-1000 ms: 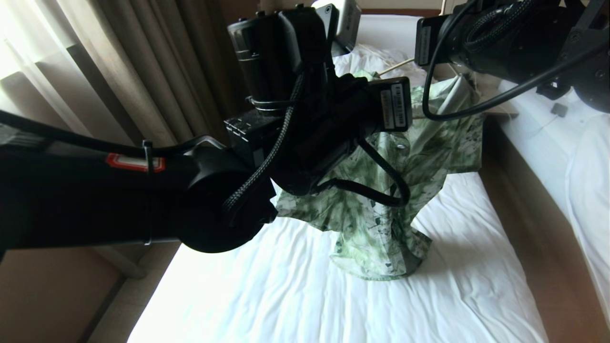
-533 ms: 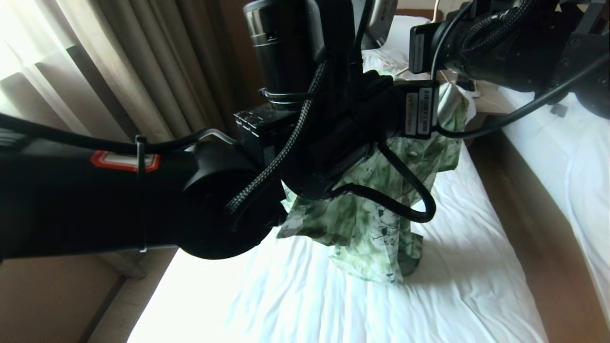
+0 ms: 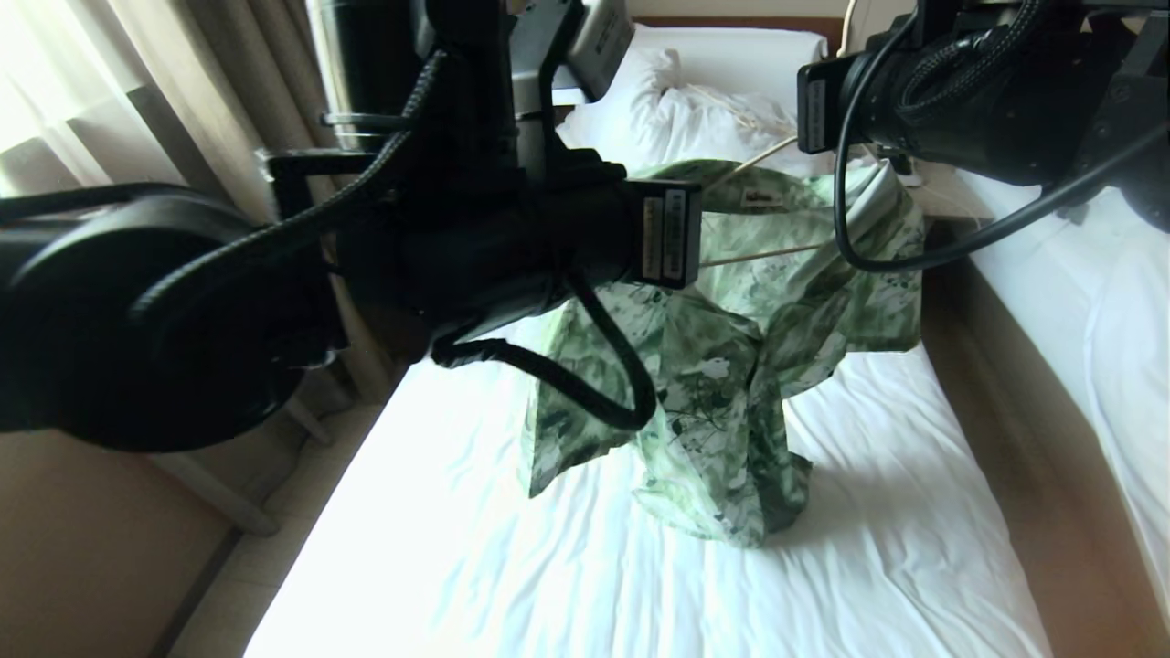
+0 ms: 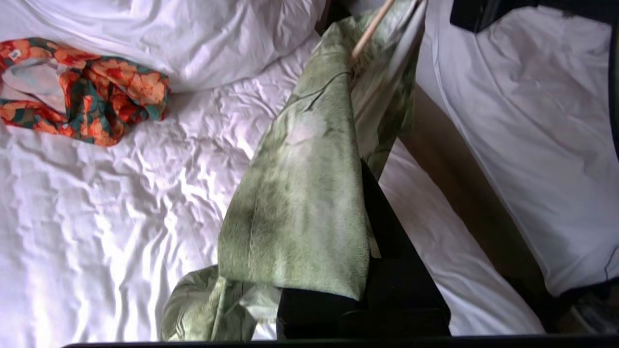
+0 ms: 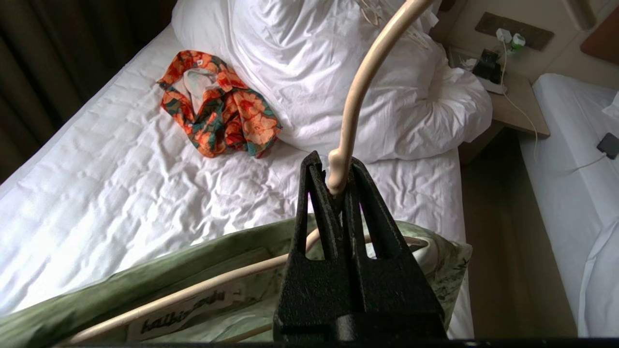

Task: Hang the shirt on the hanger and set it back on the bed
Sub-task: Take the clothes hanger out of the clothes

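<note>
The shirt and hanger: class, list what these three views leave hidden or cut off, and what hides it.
- Head view: the left arm blocks one shoulder of the shirt, so whether the hanger sits inside it is unclear.
- Left wrist view: draped shirt fabric covers the left end effector; its grip point is hidden.
- Right wrist view: the right end effector pinches the hanger's neck; the hook's top is cut off by the picture's edge.

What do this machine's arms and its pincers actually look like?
Both arms are bulky matte black. The left arm has braided black cables, a zip tie and a white label. The right arm trails smooth black cables. The right gripper has two tapering black fingers.
</note>
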Controlling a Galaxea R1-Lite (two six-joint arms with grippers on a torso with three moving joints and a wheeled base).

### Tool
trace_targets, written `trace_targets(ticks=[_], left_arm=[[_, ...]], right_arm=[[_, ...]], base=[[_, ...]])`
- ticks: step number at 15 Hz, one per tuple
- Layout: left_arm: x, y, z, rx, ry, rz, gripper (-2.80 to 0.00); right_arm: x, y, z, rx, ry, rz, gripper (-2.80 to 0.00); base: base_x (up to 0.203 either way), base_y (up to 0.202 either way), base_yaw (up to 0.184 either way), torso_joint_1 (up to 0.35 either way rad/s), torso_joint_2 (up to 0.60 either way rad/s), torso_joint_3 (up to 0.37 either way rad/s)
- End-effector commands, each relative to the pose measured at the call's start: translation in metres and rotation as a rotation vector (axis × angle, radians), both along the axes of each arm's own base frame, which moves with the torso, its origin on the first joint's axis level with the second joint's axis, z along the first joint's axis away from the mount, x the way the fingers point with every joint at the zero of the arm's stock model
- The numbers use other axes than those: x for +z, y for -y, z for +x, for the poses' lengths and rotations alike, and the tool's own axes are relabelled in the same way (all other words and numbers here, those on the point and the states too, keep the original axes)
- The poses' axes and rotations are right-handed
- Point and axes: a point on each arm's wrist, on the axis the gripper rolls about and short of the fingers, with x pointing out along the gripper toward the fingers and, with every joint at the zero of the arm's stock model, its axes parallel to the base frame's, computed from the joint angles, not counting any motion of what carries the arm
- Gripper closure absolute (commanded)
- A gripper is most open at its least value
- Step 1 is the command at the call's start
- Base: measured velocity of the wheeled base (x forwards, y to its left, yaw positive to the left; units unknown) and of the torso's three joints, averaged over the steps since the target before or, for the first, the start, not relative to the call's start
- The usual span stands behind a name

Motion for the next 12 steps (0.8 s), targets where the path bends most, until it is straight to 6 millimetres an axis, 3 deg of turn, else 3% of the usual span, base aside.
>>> trace_targets(ticks=[1, 9, 12], left_arm=[[0.008, -0.021, -0.019, -0.005, 0.001, -0.004, 0.0], [0.017, 0.012, 0.007, -0.004, 0.02, 0.013, 0.0], [0.009, 0.028, 0.002, -0.045, 0.01, 0.025, 0.0]], right_arm=[[-0.001, 0.0, 0.001, -0.004, -0.001, -0.002, 0.0], [-0.001, -0.006, -0.003, 0.016, -0.003, -0.004, 0.0], [-0.002, -0.008, -0.004, 0.024, -0.004, -0.004, 0.0]], base=[[0.0, 0.0, 0.0, 0.0, 0.0, 0.0], [0.0, 0.0, 0.0, 0.0, 0.0, 0.0], [0.0, 0.0, 0.0, 0.0, 0.0, 0.0]])
